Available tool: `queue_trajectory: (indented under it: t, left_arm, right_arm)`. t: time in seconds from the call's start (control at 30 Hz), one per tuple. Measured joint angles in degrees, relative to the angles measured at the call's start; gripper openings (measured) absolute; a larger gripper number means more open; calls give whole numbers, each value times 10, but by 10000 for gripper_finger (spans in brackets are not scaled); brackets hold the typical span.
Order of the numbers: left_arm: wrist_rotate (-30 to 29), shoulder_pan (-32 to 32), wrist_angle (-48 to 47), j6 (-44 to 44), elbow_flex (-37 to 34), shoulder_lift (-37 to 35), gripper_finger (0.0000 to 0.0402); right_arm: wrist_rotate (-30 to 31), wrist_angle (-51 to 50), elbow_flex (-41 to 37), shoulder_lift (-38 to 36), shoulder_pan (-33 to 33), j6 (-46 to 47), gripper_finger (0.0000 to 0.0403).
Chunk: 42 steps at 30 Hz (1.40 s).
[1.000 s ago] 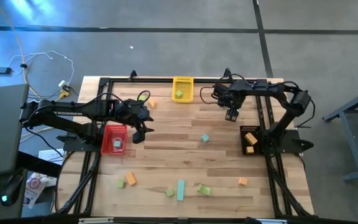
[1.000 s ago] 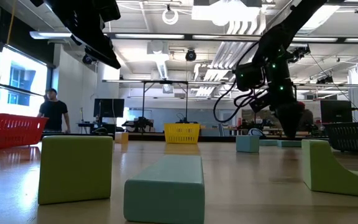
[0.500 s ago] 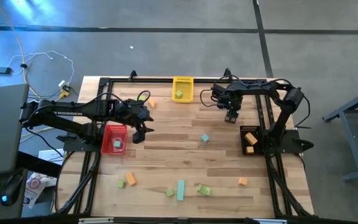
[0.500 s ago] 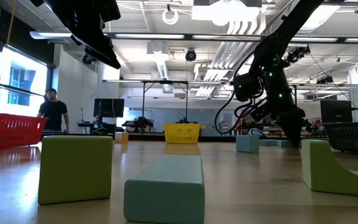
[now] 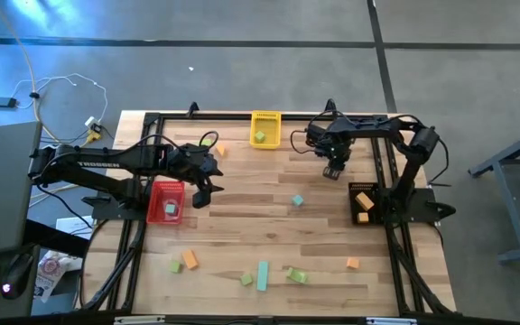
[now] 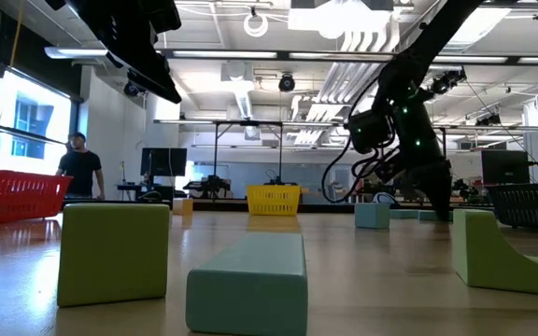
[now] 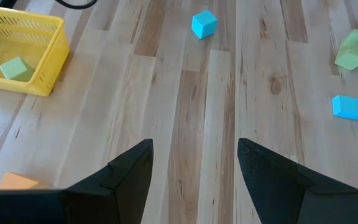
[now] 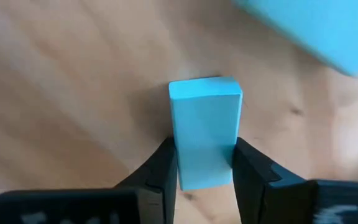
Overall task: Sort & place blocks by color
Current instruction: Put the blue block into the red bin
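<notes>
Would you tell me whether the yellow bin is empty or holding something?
Holding something: one light green block lies inside the yellow bin.

The right gripper is coming down nearly in place. Its fingers, spread a second ago, are now pressing both sides of a teal block.
</notes>
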Motion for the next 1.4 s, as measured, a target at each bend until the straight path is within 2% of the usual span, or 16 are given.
queue_trajectory:
  t: [0.13,0.6,0.83,1.07,1.4]
  left_arm:
    - [0,0,0,-1,0,0,223]
    - [0,0,3,-31,0,0,223]
    - [0,0,5,-33,0,0,223]
    - [-2,0,42,-76,0,0,223]
    - [0,0,79,6,0,0,223]
  right_arm:
    - [-42,0,14,-18,31,6,88]
    - [-37,56,57,-53,176,93,88]
    - [-23,150,86,-53,246,98,88]
    - [8,283,103,-53,295,86,88]
    - [10,444,103,-54,343,42,88]
